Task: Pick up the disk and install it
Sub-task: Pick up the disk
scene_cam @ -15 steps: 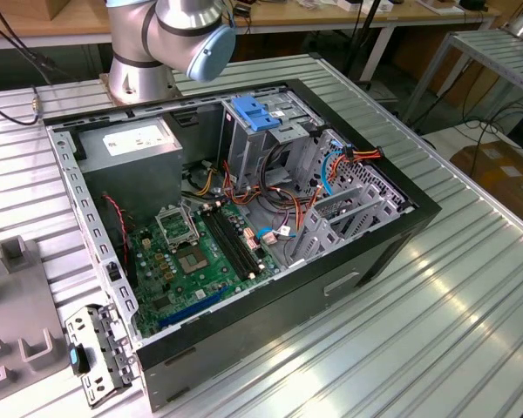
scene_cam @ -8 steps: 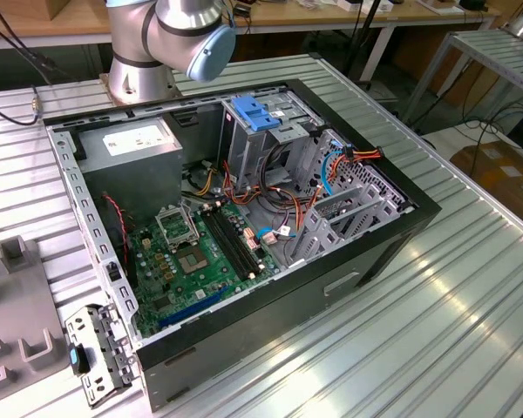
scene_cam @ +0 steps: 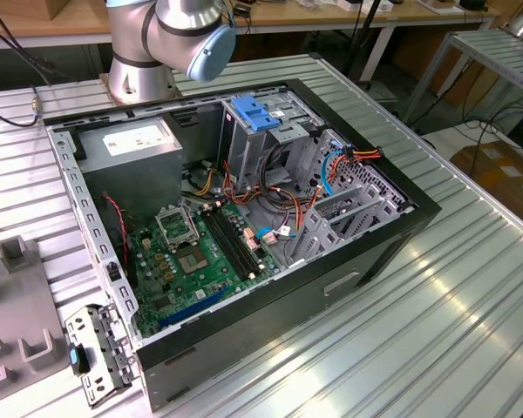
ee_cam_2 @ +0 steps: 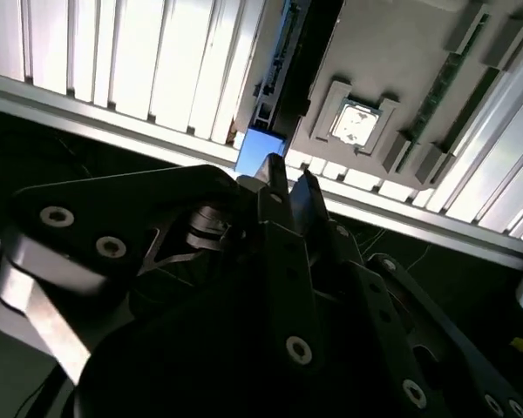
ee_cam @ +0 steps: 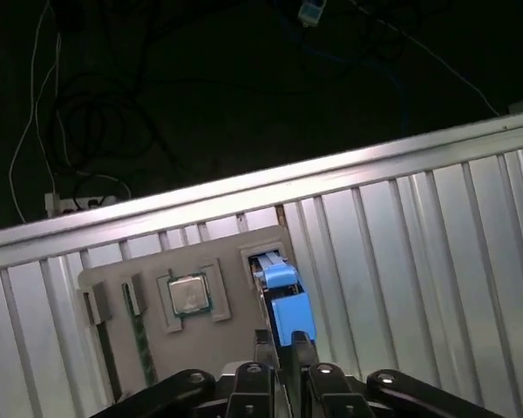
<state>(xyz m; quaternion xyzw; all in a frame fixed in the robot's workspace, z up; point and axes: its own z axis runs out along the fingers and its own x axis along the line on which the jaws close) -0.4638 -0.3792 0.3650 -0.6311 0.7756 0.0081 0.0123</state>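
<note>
Hand, nearly closed, hovered over the disk, which stood beyond the left edge of the exterior view.

The worktop is ribbed bare metal with a dull sheen. The disk shows smooth blue plastic and sits in a matt grey holder. The gripper is matt black with bright metal screws. The computer case is black outside and bare grey metal inside.
</note>
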